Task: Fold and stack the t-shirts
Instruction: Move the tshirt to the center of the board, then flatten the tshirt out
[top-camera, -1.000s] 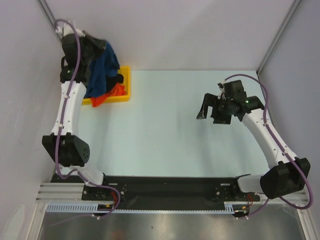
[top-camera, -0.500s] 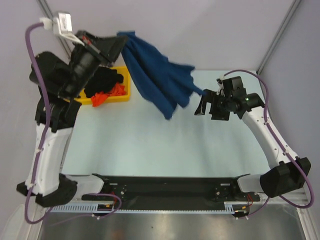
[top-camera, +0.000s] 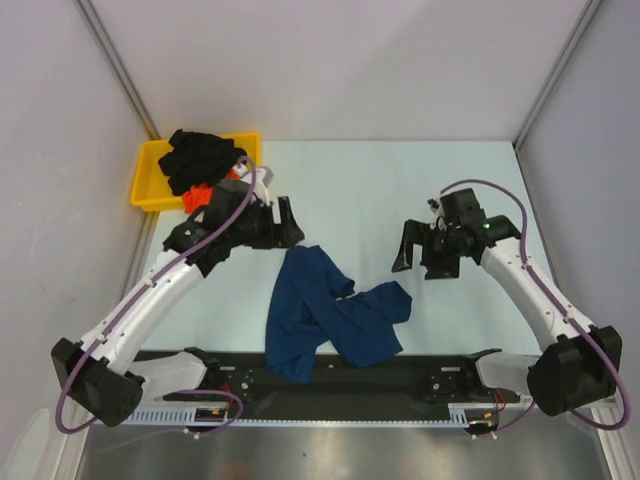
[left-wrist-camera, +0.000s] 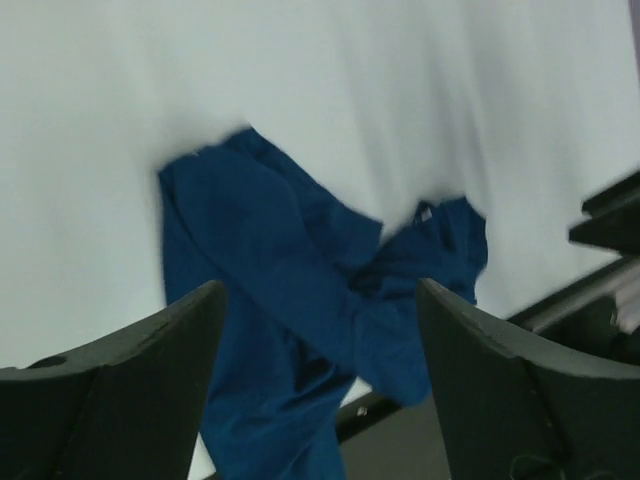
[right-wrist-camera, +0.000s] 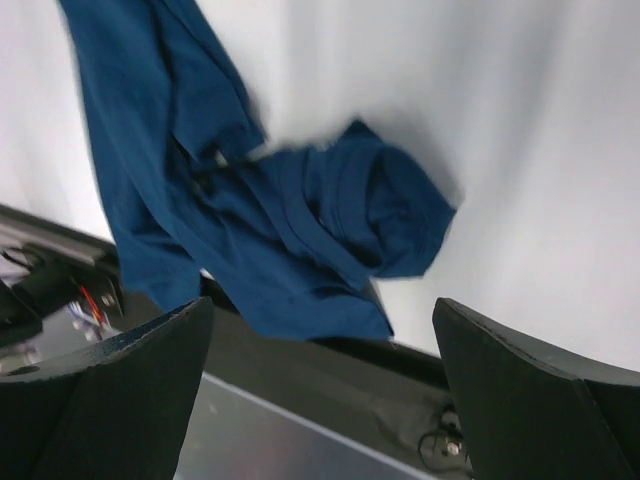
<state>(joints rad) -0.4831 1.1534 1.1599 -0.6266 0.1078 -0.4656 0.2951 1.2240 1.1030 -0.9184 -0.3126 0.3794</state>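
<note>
Now loose on the table — a navy t-shirt (top-camera: 330, 318), with both grippers empty.
It lies crumpled on the pale table (top-camera: 400, 180) between the two arms, its near end lapping onto the black rail (top-camera: 400, 372) at the front edge. The left gripper (top-camera: 290, 222) hangs over its far end, jaws spread wide and gripping nothing. The right gripper (top-camera: 412, 252) — also gaping, also empty — hovers just to its right. A black t-shirt (top-camera: 198, 155) and an orange-red t-shirt (top-camera: 203, 196) sit bunched in the yellow tray (top-camera: 145, 185) at the far left.
</note>
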